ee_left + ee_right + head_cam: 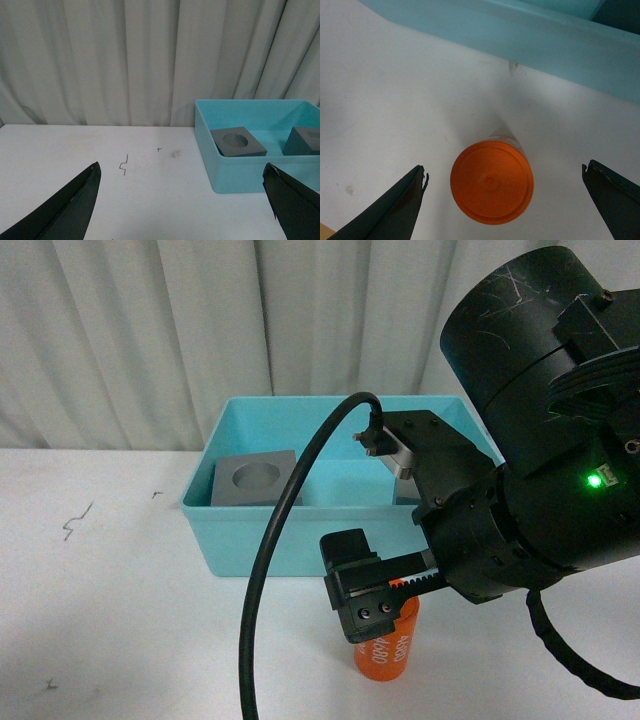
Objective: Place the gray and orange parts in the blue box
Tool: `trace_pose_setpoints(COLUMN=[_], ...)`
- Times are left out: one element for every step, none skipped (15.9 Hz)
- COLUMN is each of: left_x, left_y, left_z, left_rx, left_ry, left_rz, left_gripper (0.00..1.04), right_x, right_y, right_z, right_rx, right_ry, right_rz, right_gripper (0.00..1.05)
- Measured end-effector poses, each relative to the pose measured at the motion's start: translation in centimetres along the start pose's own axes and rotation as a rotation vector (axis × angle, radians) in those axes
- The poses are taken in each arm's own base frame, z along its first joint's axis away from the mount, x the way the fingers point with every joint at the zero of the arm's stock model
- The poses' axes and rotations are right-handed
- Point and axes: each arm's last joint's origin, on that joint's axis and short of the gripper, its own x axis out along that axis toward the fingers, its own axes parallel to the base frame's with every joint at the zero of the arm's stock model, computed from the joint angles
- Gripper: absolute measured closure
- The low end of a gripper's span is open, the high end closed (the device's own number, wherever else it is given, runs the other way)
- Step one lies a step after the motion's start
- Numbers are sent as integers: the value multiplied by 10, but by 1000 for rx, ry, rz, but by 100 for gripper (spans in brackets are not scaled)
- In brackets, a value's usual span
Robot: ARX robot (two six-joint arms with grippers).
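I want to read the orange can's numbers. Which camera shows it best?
Front view: the orange cylinder shows its side with white digits. Right wrist view sees only its round top, beneath the open right claw. Left wrist view misses it.

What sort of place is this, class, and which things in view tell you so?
Most likely a robot test bench: a white table before a plain pale curtain, a black robot arm over it, and practice items, a blue box holding gray blocks and an orange cylinder.
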Motion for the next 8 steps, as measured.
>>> trace_pose_setpoints(left_x=[0, 0, 0, 0, 0, 0, 0, 0], left_y=[0, 0, 0, 0, 0, 0, 0, 0], left_z=[0, 0, 0, 0, 0, 0, 0, 0], left_rx=[0, 0, 0, 0, 0, 0, 0, 0], left_ry=[0, 0, 0, 0, 0, 0, 0, 0], left_rz=[0, 0, 0, 0, 0, 0, 0, 0], left_gripper=[7, 7, 7, 7, 7, 7, 7, 7], right_x=[0, 1, 5, 11, 12, 13, 15, 17], right_y=[0, 0, 0, -1, -1, -1, -1, -1], right_z=[0, 0, -2, -5, -6, -8, -9, -11], right_rx=[0, -2, -2, 0, 0, 0, 1, 1], right_ry=[0, -2, 10, 21, 21, 20, 22, 26], right_rz=[4, 9, 14, 15, 17, 19, 23, 24], right_gripper=[6, 6, 6, 6, 6, 6, 6, 6])
